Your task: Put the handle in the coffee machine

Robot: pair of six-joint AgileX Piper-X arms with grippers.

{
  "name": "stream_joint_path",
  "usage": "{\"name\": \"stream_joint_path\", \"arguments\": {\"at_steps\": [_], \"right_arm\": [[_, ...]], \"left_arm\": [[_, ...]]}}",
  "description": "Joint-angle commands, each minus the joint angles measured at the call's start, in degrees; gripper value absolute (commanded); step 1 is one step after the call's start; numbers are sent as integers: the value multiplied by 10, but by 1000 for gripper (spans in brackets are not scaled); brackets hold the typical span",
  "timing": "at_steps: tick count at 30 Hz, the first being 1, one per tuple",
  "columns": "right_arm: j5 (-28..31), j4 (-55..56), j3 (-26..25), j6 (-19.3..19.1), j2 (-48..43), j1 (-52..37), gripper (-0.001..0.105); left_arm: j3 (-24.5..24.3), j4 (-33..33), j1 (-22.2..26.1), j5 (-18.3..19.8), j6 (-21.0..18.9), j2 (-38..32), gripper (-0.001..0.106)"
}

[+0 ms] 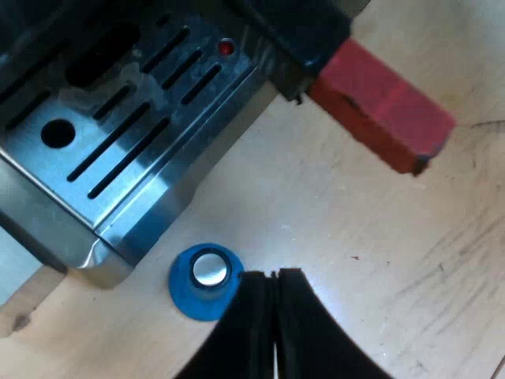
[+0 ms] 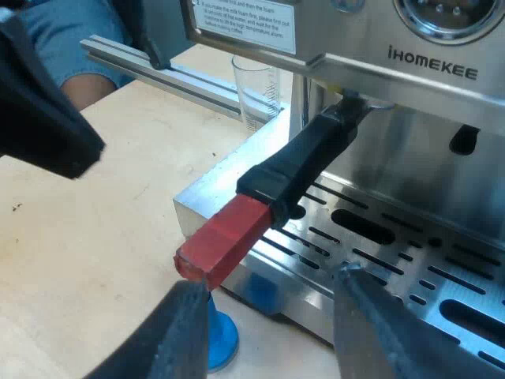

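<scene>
Two risks — nudging handle (image 2: 304, 162), seated at machine (image 2: 442, 118) front, with right gripper (image 2: 268, 284) spread just beneath its red end; knocking tamper (image 1: 207, 278) beside left gripper (image 1: 273, 278), pressed together, empty. Possibly unlocked — could drop.

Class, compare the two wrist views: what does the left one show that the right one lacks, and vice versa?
Left wrist view: the tamper's silver top. Right wrist view: the measuring glass, a person's blue sleeve, the right gripper, jaws open. Both: the left gripper, jaws shut, the handle with its red end, the blue tamper, the espresso machine with its slotted tray.
</scene>
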Motion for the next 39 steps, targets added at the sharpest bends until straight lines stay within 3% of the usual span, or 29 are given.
{"name": "stream_joint_path", "arguments": {"at_steps": [1,5,8,13,15,20,23,25,29,33,39], "right_arm": [[4,-2,-7,-2,-6,0,40],[4,-2,-7,-2,-6,0,40],[4,-2,-7,2,-6,0,40],[4,-2,-4,3,-6,0,40],[-9,-2,-4,5,-6,0,40],[-26,1,-4,5,-6,0,40],[-26,21,-13,37,-6,-3,40],[-28,75,-36,66,-6,-22,40],[-38,168,-80,68,-6,-64,40],[-98,248,-129,68,-6,-150,40],[-196,309,-156,70,-11,-298,40]], "left_arm": [[-1,4,1,2,3,-25,0],[-1,10,1,-20,-2,-56,1],[-1,35,1,-23,-2,-72,12],[-1,68,1,-27,-2,-77,72],[-1,71,1,-27,-2,-77,82],[-7,79,1,-27,-1,-82,82],[-17,79,1,-26,-3,-94,82],[-29,76,1,-26,-17,-105,82],[-48,62,1,-26,-48,-118,82],[-64,17,1,-28,-88,-119,82],[-93,-33,1,-89,-91,-119,82]]}}
